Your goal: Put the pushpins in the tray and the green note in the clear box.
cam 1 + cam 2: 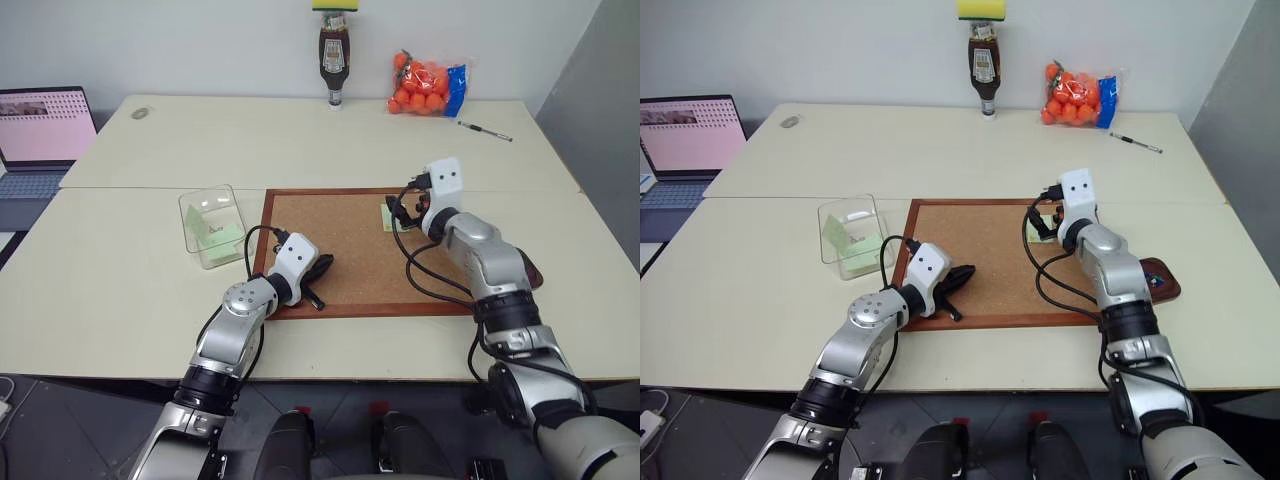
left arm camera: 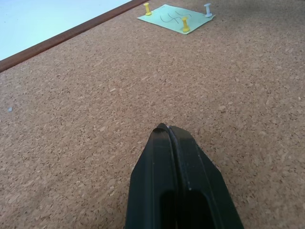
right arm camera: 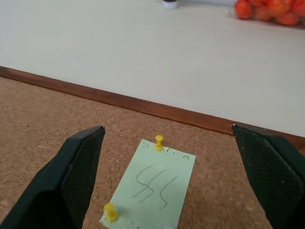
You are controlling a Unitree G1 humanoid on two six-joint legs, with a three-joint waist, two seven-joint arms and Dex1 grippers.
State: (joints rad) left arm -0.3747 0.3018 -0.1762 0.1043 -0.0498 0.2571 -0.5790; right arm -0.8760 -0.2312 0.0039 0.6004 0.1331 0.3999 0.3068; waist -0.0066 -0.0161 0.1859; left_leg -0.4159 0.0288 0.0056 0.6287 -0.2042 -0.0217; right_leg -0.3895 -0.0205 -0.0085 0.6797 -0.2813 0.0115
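Near the upper right of the corkboard [image 1: 350, 250], the green note [image 3: 153, 192] lies pinned by yellow pushpins [image 3: 158, 141], with the right claw [image 3: 174, 191] spread wide around it. Closing there risks crumpling paper instead of catching a tiny pin. The left claw [image 2: 177, 162] rests pressed together, empty. A clear box [image 1: 212, 225] sits at centre left, off the corkboard.
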